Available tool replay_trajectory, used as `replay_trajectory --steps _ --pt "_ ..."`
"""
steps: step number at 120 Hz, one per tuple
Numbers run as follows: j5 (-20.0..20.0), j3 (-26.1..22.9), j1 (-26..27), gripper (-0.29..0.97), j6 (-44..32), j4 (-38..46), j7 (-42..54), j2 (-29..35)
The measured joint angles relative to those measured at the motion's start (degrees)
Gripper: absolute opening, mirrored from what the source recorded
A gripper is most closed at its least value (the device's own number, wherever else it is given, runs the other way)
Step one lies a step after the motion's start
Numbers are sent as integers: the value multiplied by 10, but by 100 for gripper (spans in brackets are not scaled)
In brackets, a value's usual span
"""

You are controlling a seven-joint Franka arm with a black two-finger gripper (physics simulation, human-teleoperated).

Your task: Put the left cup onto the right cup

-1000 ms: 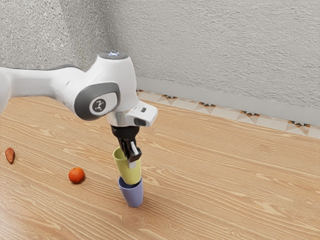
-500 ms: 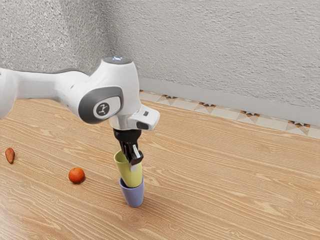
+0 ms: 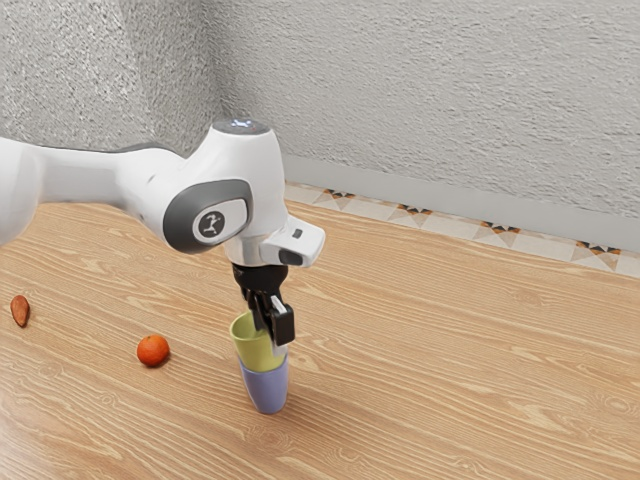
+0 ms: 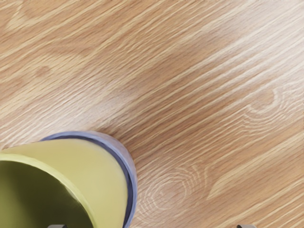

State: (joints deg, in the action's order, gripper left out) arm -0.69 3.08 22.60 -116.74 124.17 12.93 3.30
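The Franka arm [image 3: 130, 185] reaches in from the exterior view's left and bends down over the wooden surface [image 3: 450, 340]. Its black end effector [image 3: 273, 325] points downward at the rim of the yellow-green cup [image 3: 254, 343].

That cup stands upright, nested in the lavender cup [image 3: 266, 389], with its lower part sunk inside and its upper half above the lavender rim. The lavender cup stands directly on the surface. The stacked pair is in the lower middle of the exterior view.

The end effector is open. In the wrist view two fingertips [image 4: 246, 226] show well apart at the picture's edge, one over the mouth of the yellow-green cup [image 4: 61, 175] and the other out over bare wood. The cup's wall is between them and is not pinched from both sides. The lavender rim [image 4: 127, 167] shows there as a thin band around the yellow-green wall.

A small orange fruit [image 3: 153, 350] lies on the surface toward the exterior view's left of the cups, apart from them. Farther left, near the picture's edge, lies a small reddish-brown object [image 3: 19, 310] too small to identify. A grey textured wall [image 3: 450, 90] stands behind the surface, with a strip of patterned tile [image 3: 450, 225] at its foot.
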Motion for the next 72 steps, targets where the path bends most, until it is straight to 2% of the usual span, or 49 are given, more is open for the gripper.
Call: replay_trajectory --steps 31,47,72 --pt "-3 1 -9 60 19 -49 3 5" --pt "-4 1 -29 62 56 -127 5 -4" --pt "-5 8 -87 65 137 -286 6 -25"
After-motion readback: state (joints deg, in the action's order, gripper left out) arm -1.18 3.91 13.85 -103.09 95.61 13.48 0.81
